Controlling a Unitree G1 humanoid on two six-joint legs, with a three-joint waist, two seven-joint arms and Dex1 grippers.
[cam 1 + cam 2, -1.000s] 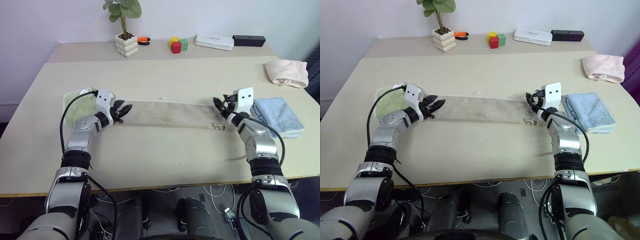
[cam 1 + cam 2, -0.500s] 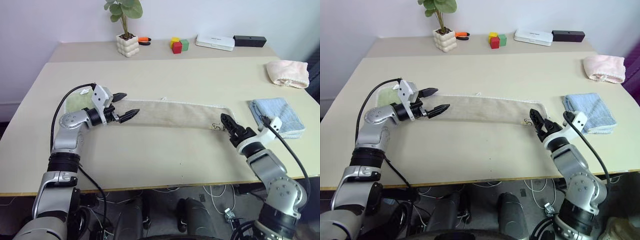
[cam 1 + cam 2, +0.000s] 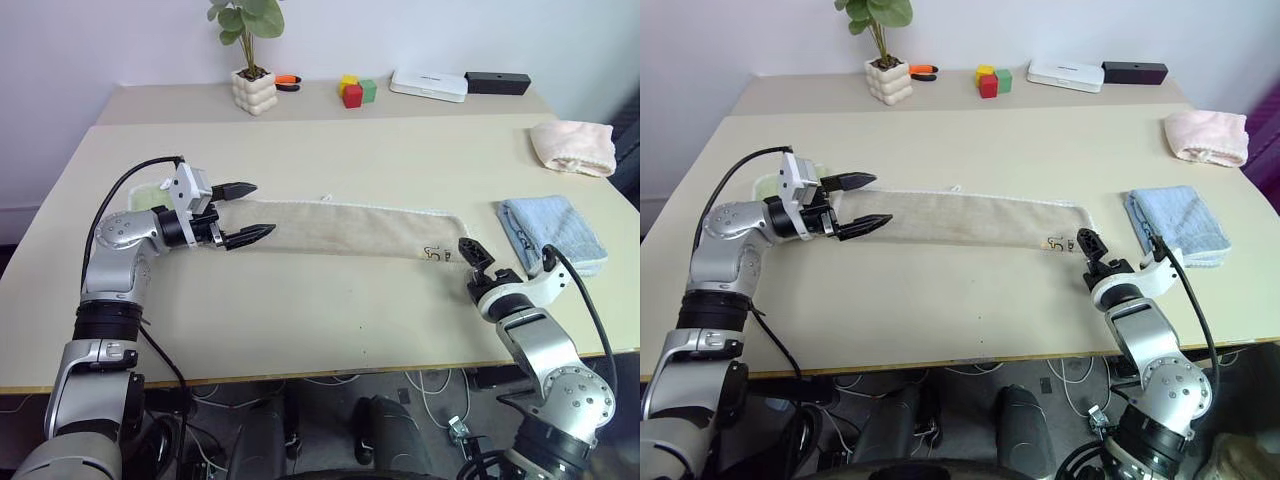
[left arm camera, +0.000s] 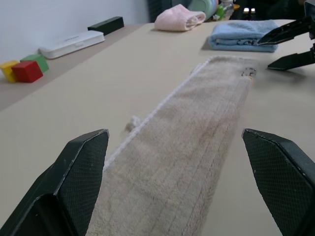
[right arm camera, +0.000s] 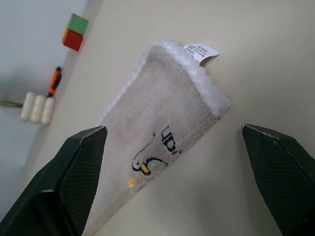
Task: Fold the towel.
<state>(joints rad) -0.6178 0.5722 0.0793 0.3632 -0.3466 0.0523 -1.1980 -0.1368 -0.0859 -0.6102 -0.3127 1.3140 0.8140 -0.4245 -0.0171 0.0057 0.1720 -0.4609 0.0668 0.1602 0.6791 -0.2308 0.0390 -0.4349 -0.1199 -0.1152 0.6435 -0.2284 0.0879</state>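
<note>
The towel [image 3: 345,228] is a long beige strip with white edging, lying flat across the middle of the table. A small white loop [image 3: 325,198] sticks out of its far edge, and a dark embroidered mark [image 5: 157,150] sits near its right end. My left gripper [image 3: 263,208] hovers open just above the towel's left end, holding nothing. It points along the strip [image 4: 187,162]. My right gripper [image 3: 1087,240] stands open just in front of the towel's right end, apart from it. Its fingers [image 5: 74,172] are spread wide and empty.
A green cloth [image 3: 150,197] lies behind my left gripper. A folded blue cloth [image 3: 555,230] lies right of the towel, with a pink cloth [image 3: 573,145] further back. Along the far table stand a potted plant [image 3: 253,88], coloured blocks [image 3: 355,90], a white box [image 3: 428,84] and a black box [image 3: 497,81].
Both grippers have opened wide and left the towel's ends. The right one pulled back toward the table's front edge and rolled over. The left one rose and drew back a little.
</note>
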